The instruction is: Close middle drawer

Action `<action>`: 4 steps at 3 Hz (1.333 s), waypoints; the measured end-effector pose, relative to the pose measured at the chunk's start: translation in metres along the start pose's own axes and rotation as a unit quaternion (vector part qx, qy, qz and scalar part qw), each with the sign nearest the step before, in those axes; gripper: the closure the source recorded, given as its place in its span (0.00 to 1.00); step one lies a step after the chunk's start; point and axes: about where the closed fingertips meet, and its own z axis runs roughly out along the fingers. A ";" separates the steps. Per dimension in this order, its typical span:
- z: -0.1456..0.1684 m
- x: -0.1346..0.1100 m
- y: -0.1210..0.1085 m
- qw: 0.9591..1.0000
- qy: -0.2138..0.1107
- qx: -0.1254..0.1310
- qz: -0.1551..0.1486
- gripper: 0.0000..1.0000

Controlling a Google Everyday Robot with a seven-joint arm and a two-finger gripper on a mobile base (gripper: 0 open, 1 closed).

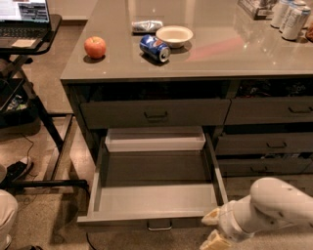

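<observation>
Showing middle drawer [156, 197] pulled out at lower centre of frame, plain grey interior, thin bar handle on front edge. End effector [211, 229] at lower right, just beside drawer's right front corner; fingers partly spread. Glossy grey counter [234, 58] across upper frame carries apple [95, 47], blue can [154, 48] on its side, white bowl [174, 35] and silver can [146, 26]. Laptop [24, 12] on black stand at upper left; speckled floor [49, 219] below.
</observation>
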 end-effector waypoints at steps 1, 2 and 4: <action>0.054 0.023 -0.008 1.000 -0.005 -0.008 0.018 0.66; 0.097 0.039 -0.025 0.999 -0.016 -0.001 0.034 0.89; 0.136 0.025 -0.064 0.999 -0.042 0.022 0.020 0.82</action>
